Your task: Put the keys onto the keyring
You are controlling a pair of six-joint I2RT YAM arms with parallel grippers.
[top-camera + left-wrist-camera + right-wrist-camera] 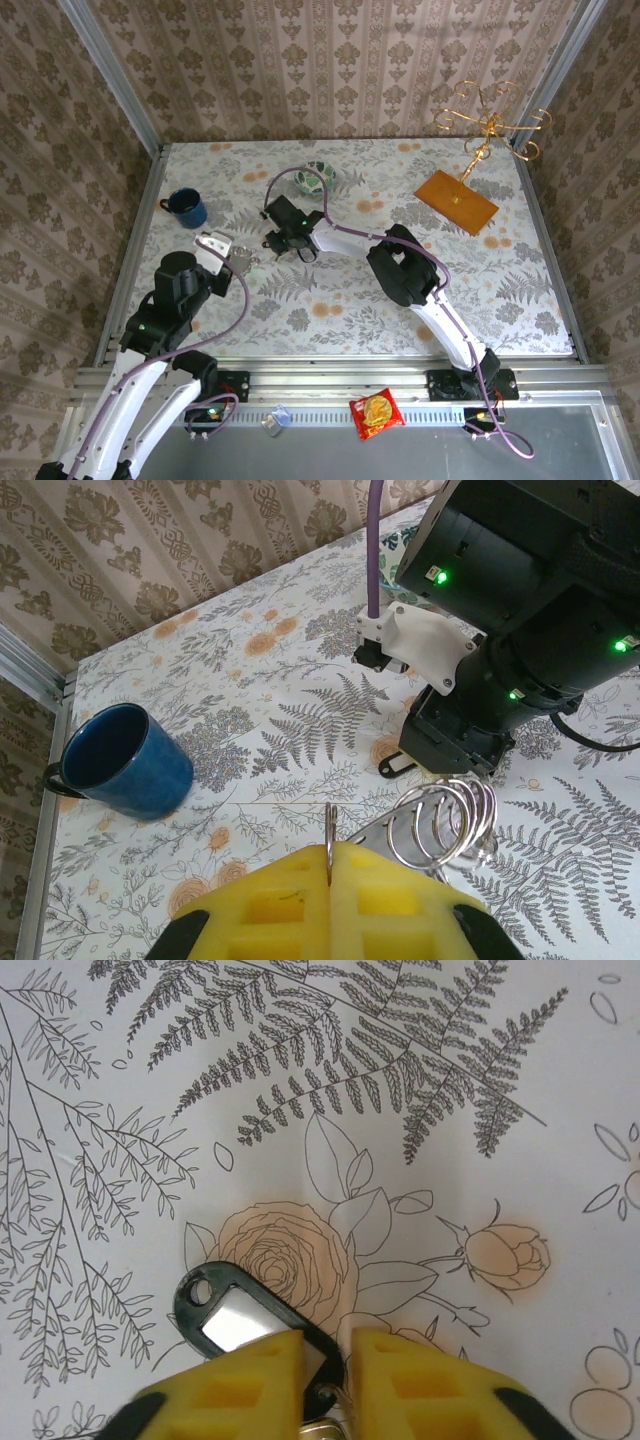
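**Entry: keys to keyring, pick-up step.** Places are given from the blue mug (pixel 185 207), which stood upright at the left of the table (pixel 330 305).

1. Left gripper (pixel 330 865): just right of the mug, nearer the arms. Its yellow fingers were clenched on a thin wire end of the keyring (pixel 450 820), a silver coil of loops sticking out to its right.
2. Right gripper (pixel 328 1348): further right of the mug, just past the keyring, pointing down. Its fingers stood narrowly apart astride one end of a black key tag (pixel 235 1312) lying flat on the table. Whether they pinched it could not be told.
3. Patterned bowl (pixel 318 178): right of the mug, further back.
4. Orange board (pixel 456 201): well right of the mug.

Judgement: the step in hand appeared to be picking up the tag. The next move would call for a firm pinch and a lift. The tag's small hole would then need fine alignment with the coil's free end.
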